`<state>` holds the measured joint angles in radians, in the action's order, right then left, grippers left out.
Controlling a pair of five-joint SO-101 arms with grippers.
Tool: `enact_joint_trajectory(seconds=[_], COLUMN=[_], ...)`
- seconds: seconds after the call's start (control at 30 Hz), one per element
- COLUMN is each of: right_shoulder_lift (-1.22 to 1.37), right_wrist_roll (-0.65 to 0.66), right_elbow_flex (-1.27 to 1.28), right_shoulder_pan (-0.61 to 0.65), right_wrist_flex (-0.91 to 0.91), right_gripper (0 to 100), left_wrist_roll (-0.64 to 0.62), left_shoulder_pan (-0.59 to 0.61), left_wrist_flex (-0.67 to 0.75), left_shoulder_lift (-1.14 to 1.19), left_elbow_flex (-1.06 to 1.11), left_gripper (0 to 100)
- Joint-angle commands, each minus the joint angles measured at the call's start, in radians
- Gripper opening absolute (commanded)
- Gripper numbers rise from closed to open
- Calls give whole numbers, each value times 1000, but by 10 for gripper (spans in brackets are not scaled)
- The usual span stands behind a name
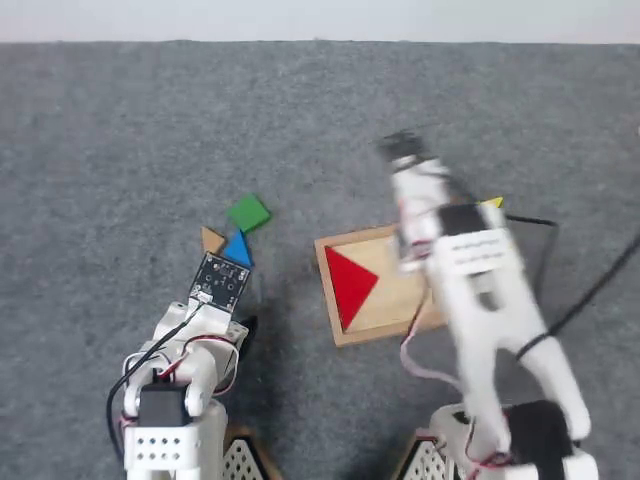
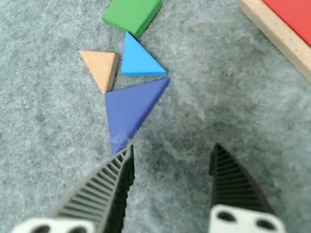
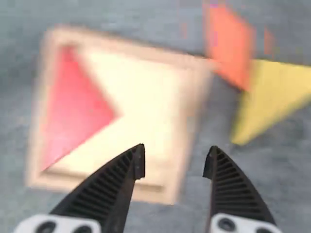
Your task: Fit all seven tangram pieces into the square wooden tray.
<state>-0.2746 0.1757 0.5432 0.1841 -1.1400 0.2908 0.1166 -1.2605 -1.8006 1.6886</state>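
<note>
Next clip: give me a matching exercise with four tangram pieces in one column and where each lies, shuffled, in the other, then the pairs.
Pieces:
1. red triangle
2. green square
3. dark blue triangle
4. yellow triangle

Places:
A. beside the orange piece, outside the tray
B. inside the wooden tray
C. just ahead of the open left claw
D. at the light blue triangle's tip

Pairs: 1-B, 2-D, 3-C, 4-A

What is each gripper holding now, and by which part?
Nothing. Both are open: the left gripper near the dark blue triangle, the right gripper over the wooden tray.
</note>
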Motion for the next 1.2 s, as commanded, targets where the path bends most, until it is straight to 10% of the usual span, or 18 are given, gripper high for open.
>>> enact_joint_trajectory(seconds=[0.0, 0.77, 1.17], right_shoulder_lift=[127, 1017, 1036], right_wrist_roll=[14, -362, -354], right_elbow_flex=[-117, -967, -1005], right_shoulder_pan=[-125, -229, -288], right_wrist_flex=[44, -255, -268], right_gripper=[211, 284, 100], left_wrist_roll=[-8, -8, -8], left_shoulder_pan=[-3, -3, -3], left_wrist_flex=[-9, -9, -9], left_shoulder_lift=[-21, -21, -21], left_elbow_flex=[-5, -5, -5], left_gripper=[245, 245, 245])
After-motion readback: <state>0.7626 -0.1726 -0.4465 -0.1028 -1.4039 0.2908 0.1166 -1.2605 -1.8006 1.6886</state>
